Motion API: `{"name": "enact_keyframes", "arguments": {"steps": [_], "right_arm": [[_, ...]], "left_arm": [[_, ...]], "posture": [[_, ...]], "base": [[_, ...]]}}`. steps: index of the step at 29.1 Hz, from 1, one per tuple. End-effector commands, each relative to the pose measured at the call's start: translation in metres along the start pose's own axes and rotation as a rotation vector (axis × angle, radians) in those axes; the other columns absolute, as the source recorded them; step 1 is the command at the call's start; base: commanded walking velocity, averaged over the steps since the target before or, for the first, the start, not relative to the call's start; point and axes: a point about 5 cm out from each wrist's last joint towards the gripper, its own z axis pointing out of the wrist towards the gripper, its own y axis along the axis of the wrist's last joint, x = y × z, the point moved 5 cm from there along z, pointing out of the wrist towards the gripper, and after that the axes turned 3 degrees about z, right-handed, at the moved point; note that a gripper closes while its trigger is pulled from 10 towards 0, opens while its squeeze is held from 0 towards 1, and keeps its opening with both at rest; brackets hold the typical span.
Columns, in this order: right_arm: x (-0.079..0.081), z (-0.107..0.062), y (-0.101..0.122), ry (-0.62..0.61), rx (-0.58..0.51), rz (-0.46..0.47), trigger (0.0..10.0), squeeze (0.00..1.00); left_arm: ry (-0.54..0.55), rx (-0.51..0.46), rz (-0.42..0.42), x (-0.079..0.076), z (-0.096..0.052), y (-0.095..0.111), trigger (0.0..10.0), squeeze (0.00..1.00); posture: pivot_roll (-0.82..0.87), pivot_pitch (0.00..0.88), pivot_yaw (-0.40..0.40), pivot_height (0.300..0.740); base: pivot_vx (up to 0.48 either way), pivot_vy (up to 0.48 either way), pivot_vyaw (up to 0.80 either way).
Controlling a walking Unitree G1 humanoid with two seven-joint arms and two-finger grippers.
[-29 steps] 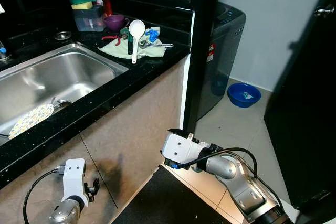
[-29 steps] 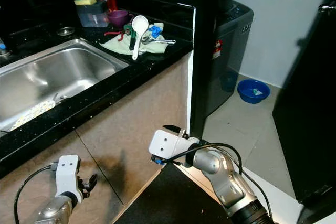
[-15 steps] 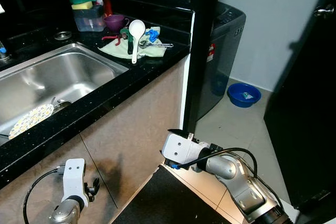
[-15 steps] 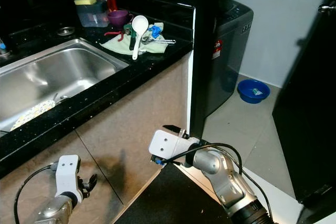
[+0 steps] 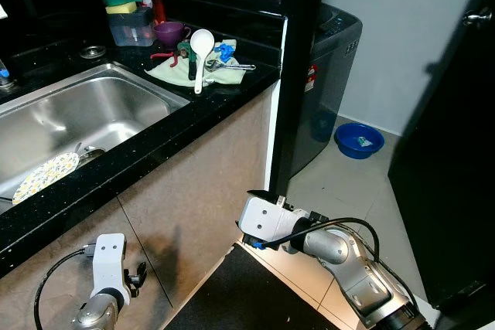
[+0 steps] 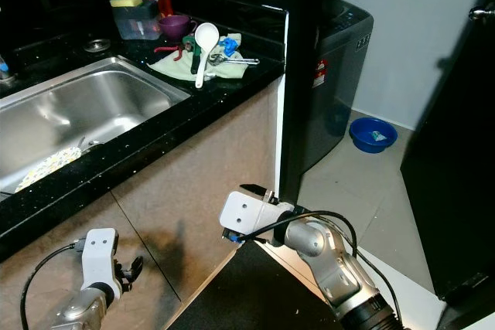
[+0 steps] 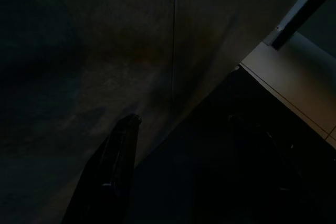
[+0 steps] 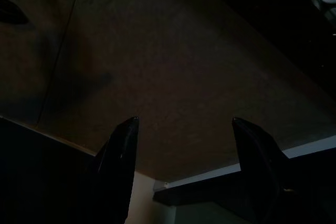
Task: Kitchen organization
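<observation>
While idle, both grippers: spread wide, empty.

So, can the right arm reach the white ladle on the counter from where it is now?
Probably not yet. The right gripper hangs low in front of the cabinet, open and empty, well under the counter edge. The white ladle lies far back on the green cloth. Nothing blocks it; the arm must rise first.
</observation>
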Motion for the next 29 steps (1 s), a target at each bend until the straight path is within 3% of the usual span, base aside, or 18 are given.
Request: {"name": "enact_keyframes", "arguments": {"steps": [1,29], "right_arm": [[-0.0014,-0.0001,-0.0014,0.000,-0.002,0.010,10.0,0.00],[-0.0016,-0.0001,-0.0006,0.000,-0.004,0.009,10.0,0.00]], "left_arm": [[0.011,-0.011,-0.005,0.0021,-0.0002,0.0017,10.0,0.00],[0.013,-0.017,-0.005,0.0025,-0.0001,0.0045,10.0,0.00]], "posture": [[-0.01,0.000,0.010,0.740],[-0.01,0.000,0.013,0.740]], "base": [[0.000,0.000,0.00],[0.000,0.000,0.00]]}}
